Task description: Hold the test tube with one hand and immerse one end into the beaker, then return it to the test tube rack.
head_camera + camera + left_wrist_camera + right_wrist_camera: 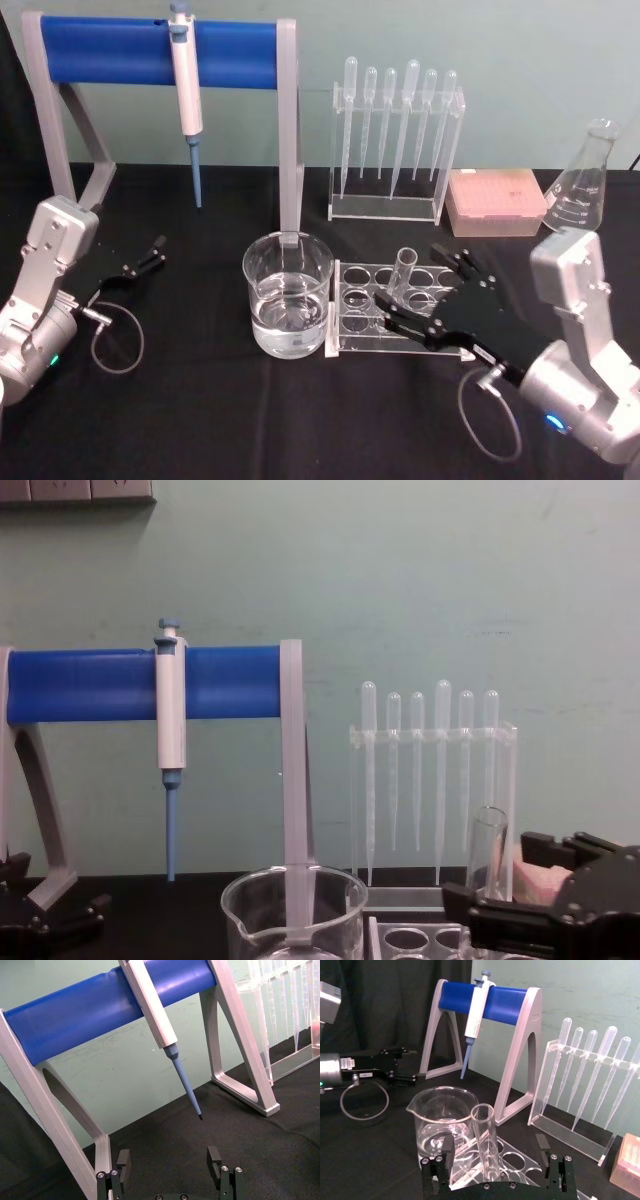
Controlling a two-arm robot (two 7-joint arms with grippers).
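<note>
While standing in the rack (352, 345) near the table's (200, 400) middle, keeps the tube (403, 268) easy to reach from the side, rim well above the rack top. Straddles it with the right gripper (424, 290), jaws wide, 1 on each side, no contact visible; probably lined up for a grip below the rim. Puts the part-filled beaker (288, 300) just beside the rack's left end, likely for a short carry. Rests the left gripper (169, 1156), jaws wide, toward the left edge.
</note>
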